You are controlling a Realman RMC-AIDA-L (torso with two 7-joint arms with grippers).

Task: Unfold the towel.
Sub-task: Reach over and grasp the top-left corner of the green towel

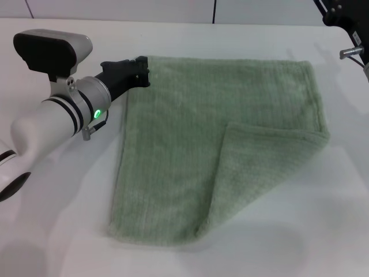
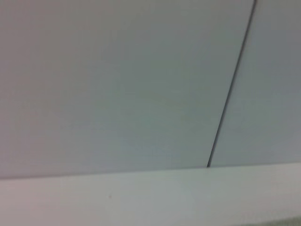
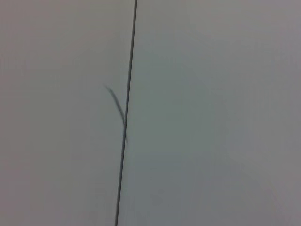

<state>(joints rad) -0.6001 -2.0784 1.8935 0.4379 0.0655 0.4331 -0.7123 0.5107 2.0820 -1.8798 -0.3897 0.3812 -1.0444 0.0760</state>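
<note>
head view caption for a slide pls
Left gripper at the far left corner of the towel, whose near right corner lies folded over.

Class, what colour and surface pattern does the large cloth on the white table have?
Pale sage-green fuzzy terry towel with faint ribbed lines; clearest in the head view.

Left gripper (image 1: 140, 71) fingertips: at towel (image 1: 190, 144) far left corner; gap not readable against black body, grip on cloth unclear.
Right gripper (image 1: 344, 23): cut by top right edge of head view; only a dark piece and a metal pin visible, fingers out of frame.
Towel underside: visible on folded-over right near corner.
Left arm (image 1: 52, 118): base cut by left edge.
Wrist views: wall (image 2: 117, 84), seam (image 3: 127, 113), in the left one also a strip of table and the towel's edge; own fingers unseen.
</note>
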